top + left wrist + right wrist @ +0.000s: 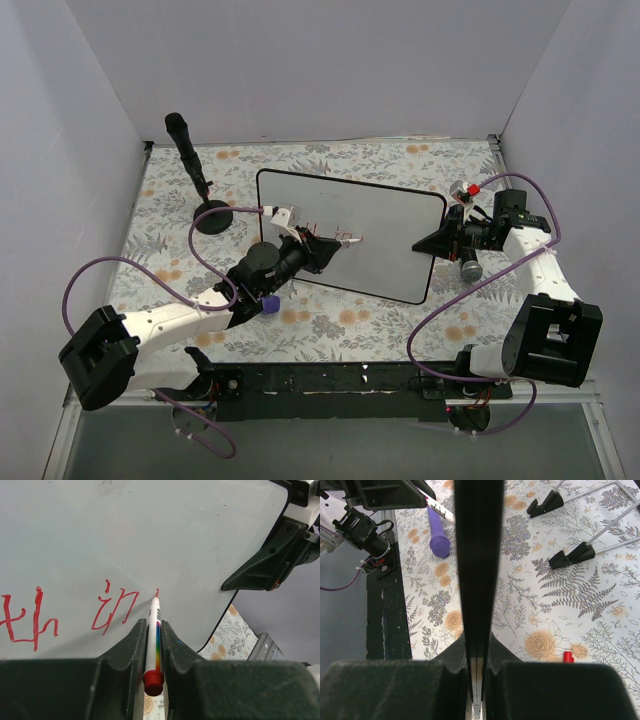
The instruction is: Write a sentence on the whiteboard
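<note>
Red strokes of the sentence (pixel 37 615) cover only a small stretch of the whiteboard (pixel 165 530): two short groups of thin, slightly shaky letters, then a fresh tick right at the tip of the marker (pixel 155 650). I judge the writing barely begun, with most words left to do. The left gripper (pixel 153 624) is closed tight on the marker, whose tip touches the glossy board just ahead of it. The right gripper (pixel 476 645) is clamped on the board's black edge, with the floral worktop (pixel 545 605) beneath it.
</note>
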`<act>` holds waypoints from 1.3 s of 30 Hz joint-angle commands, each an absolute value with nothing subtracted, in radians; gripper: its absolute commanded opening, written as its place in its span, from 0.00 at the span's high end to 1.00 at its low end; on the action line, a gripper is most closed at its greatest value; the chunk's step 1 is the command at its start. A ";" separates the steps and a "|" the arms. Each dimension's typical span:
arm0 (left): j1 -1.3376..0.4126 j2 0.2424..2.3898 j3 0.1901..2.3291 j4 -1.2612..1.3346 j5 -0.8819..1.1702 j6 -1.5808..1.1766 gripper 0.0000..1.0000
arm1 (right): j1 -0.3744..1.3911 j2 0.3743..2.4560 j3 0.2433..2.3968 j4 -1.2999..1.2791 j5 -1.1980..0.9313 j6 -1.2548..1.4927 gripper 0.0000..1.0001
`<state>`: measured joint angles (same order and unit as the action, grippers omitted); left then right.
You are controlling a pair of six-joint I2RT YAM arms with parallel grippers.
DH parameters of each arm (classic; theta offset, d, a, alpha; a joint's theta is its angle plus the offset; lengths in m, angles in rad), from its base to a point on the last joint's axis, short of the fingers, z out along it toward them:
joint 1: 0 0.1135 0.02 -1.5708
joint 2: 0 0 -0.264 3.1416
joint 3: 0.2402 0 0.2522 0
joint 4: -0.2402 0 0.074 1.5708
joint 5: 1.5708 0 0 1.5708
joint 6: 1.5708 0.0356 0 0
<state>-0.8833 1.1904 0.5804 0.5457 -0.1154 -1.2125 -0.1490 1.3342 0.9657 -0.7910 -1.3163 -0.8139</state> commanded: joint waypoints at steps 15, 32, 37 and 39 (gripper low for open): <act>-0.887 1.193 0.572 0.520 -0.098 -1.207 1.00 | -0.140 1.319 0.965 -0.778 -1.292 -0.834 0.99; -0.887 1.246 0.647 0.563 -0.089 -1.181 1.00 | -0.141 1.318 0.966 -0.778 -1.289 -0.836 0.99; -0.887 1.246 0.666 0.568 -0.104 -1.172 1.00 | -0.141 1.318 0.965 -0.778 -1.289 -0.835 0.99; -0.887 1.247 0.670 0.568 -0.106 -1.170 1.00 | -0.140 1.318 0.965 -0.778 -1.290 -0.836 0.99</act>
<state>-0.8886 1.2476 0.6243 0.5510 -0.0616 -1.2018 -0.1490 1.3342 0.9657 -0.7891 -1.3155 -0.8139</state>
